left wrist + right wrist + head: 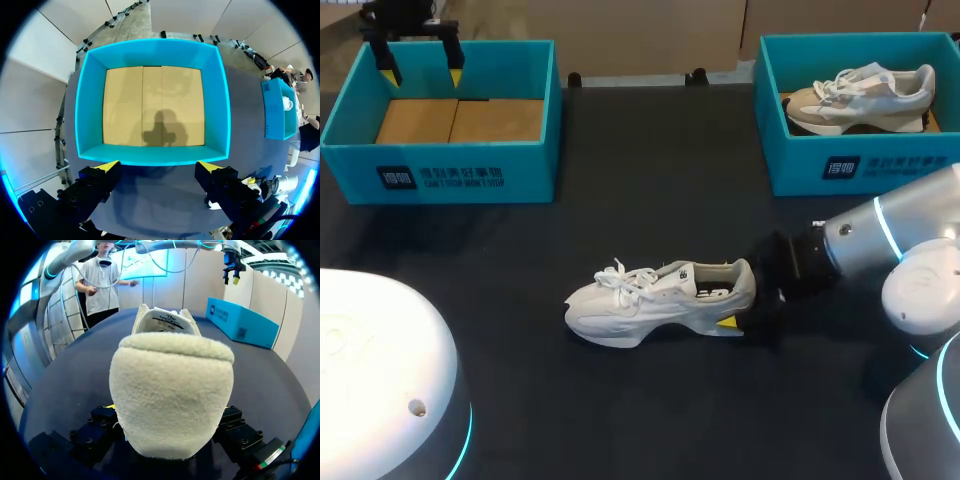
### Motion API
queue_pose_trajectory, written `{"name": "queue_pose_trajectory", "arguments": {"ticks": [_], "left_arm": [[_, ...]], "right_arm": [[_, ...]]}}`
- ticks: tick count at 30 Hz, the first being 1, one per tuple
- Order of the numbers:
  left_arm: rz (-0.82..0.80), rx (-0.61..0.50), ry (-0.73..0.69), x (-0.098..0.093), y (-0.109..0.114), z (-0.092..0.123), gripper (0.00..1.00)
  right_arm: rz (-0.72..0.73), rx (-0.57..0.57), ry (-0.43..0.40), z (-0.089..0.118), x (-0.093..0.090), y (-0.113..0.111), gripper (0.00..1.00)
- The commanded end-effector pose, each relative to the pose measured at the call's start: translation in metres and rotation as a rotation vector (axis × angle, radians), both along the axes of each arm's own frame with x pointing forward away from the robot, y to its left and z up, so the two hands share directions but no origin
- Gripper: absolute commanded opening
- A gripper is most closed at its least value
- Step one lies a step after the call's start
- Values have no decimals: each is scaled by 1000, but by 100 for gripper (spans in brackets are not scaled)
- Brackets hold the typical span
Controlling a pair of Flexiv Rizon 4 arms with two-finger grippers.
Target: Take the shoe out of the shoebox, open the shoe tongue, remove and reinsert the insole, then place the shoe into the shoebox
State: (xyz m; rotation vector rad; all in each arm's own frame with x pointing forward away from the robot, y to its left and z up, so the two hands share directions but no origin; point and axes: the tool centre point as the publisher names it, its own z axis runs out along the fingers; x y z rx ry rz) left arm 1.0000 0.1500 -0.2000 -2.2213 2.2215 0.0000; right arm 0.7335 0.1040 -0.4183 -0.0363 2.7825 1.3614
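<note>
A white shoe [655, 298] stands upright on the dark table, toe to the left, laces tied. My right gripper [745, 318] is at its heel. In the right wrist view the fuzzy heel [170, 395] fills the space between the fingers [102, 421], which press on it from both sides. The shoe's tongue [165, 320] shows ahead of the heel. My left gripper [420, 72] hangs open above the teal shoebox [445, 165] at the back left. Its yellow fingertips [107, 166] frame the near wall of the shoebox [152, 156], which holds only its cardboard floor.
A second teal shoebox [860, 165] at the back right holds a beige and white shoe [860, 95]. Dark table [650, 200] lies between the two boxes and around the white shoe.
</note>
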Motion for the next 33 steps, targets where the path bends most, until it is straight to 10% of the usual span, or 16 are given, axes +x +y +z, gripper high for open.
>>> {"name": "queue_pose_trajectory", "arguments": {"ticks": [1,13,33], "left_arm": [[0,0,0,0,0,0,100],[25,1,4,-2,-6,2,100],[310,-47,-21,-85,-91,22,100]], "right_arm": [[-1,-2,-2,0,1,1,0],[-1,-2,-2,0,1,1,0],[-1,-2,-2,0,1,1,0]]}}
